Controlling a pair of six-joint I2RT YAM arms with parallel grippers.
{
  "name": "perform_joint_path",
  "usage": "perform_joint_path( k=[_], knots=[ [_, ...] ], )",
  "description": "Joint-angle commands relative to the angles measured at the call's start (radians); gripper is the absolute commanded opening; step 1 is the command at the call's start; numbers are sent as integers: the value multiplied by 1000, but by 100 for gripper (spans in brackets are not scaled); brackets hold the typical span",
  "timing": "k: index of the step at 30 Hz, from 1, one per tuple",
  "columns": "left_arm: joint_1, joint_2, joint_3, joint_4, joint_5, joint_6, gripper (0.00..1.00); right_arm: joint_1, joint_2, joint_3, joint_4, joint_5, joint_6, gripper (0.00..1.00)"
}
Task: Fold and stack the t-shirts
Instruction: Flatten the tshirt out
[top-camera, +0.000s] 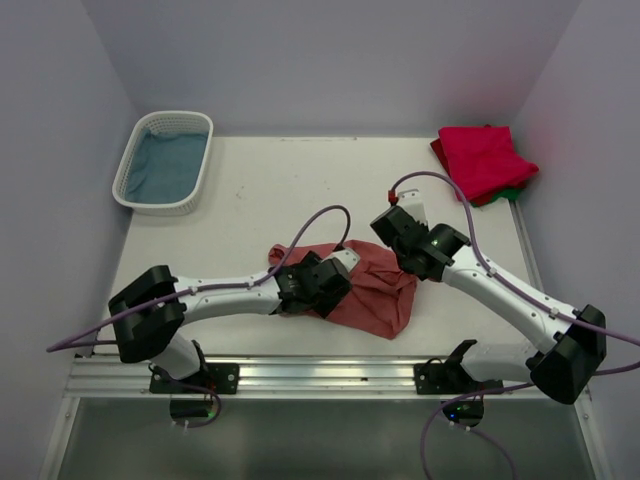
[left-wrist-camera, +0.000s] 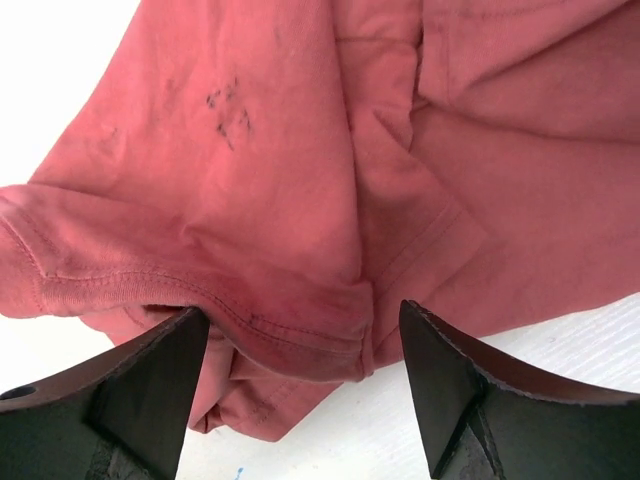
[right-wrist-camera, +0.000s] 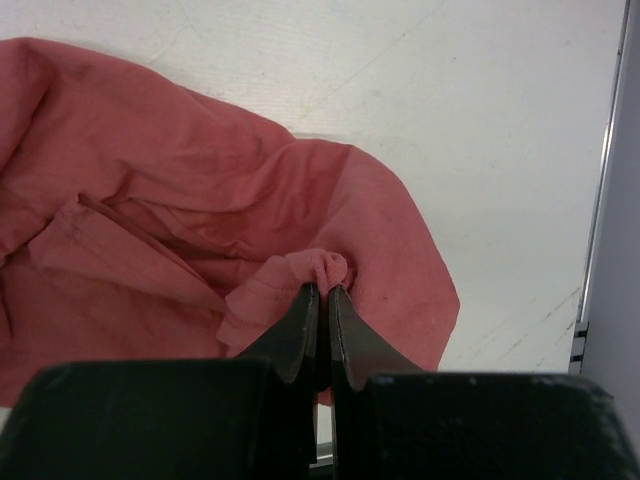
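The salmon-red t-shirt (top-camera: 378, 292) lies crumpled in a loose heap on the table (top-camera: 280, 190), near the middle of its near edge. The overhead view shows the heap's ragged outline, and both arms meeting over it. The left wrist view alone shows a stitched sleeve hem (left-wrist-camera: 300, 335) and a few dark marks (left-wrist-camera: 228, 110) on the cloth. There the left gripper (left-wrist-camera: 300, 318) stands released, its jaws wide apart on either side of that hem. The right wrist view shows the right gripper (right-wrist-camera: 322, 292) clenched on a small bunched fold of the same shirt.

At the far right corner a folded crimson-pink t-shirt (top-camera: 483, 158) lies on a green t-shirt (top-camera: 514, 193), which only peeks out. A white basket (top-camera: 128, 185) holding blue cloth (top-camera: 165, 165) sits at the far left corner.
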Motion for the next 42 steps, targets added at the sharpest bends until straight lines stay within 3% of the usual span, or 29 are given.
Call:
perform_joint_path(
  k=[1, 11, 16, 19, 22, 23, 33, 36, 40, 42],
  knots=[
    [-57, 4, 74, 5, -97, 6, 82, -10, -31, -7, 38, 5, -17, 0],
    [-91, 79, 63, 21, -62, 32, 85, -19, -40, -15, 49, -1, -31, 0],
    [-54, 102, 43, 28, -48, 14, 81, -25, -58, -21, 46, -4, -32, 0],
    [-10, 112, 29, 34, -34, 0, 64, -30, -71, -28, 45, -1, -31, 0],
    [15, 69, 34, 20, -69, -27, 6, -33, -78, -35, 38, 2, -31, 0],
    [17, 53, 37, 8, -112, -52, 0, -33, -80, -38, 37, 2, -29, 0],
    [79, -140, 100, -113, -313, -199, 0, -43, -86, -38, 26, 19, -28, 0],
    [188, -238, 97, -83, -301, -231, 0, -46, -91, -38, 23, 19, -26, 0],
    [512, -264, 62, 71, -148, -239, 0, -49, -86, -36, 29, 16, -26, 0],
    [596, -208, 68, 124, -113, -247, 0, -51, -74, -32, 35, 7, -29, 0]
  ],
)
